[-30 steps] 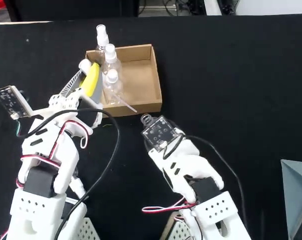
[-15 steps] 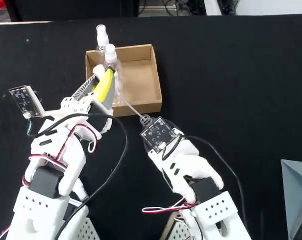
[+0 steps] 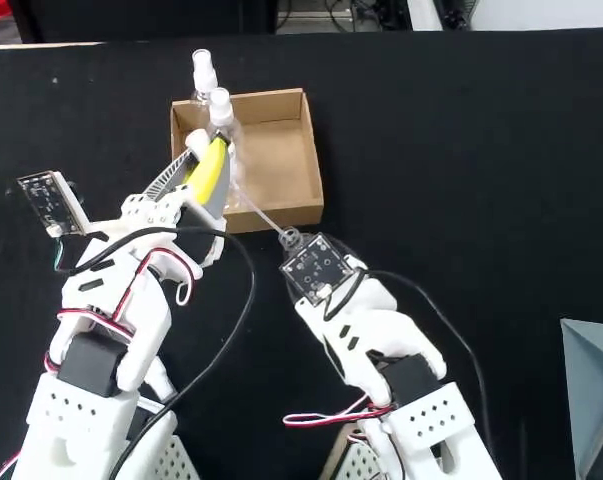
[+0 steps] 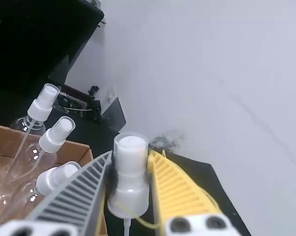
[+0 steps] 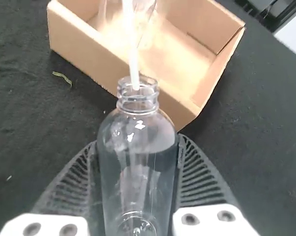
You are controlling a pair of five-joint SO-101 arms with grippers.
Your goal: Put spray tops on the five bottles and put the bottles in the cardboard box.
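Since 1 s before, the left gripper [image 3: 203, 168] had swung right and farther out over the cardboard box [image 3: 312, 150], carrying the spray top [image 3: 194, 143]. Its dip tube [image 3: 261, 213] now reached the mouth of the open bottle [image 3: 292, 239]. Over the last 0.5 s nothing had shifted.

From above, the box sat on the black table [image 3: 461, 150], beyond both arms. 2 capped bottles [image 3: 221, 108] showed along its left side. Whether the farther one stood inside could not be told.

At the left wrist, the grey and yellow fingers [image 4: 172, 191] were clamped on the spray top, with 3 capped bottles near the box's left wall.

At the right wrist, the right gripper [image 5: 137, 147] held the clear bottle by its body. Its neck pointed toward the box's near wall, and the tube's tip was inside the mouth.
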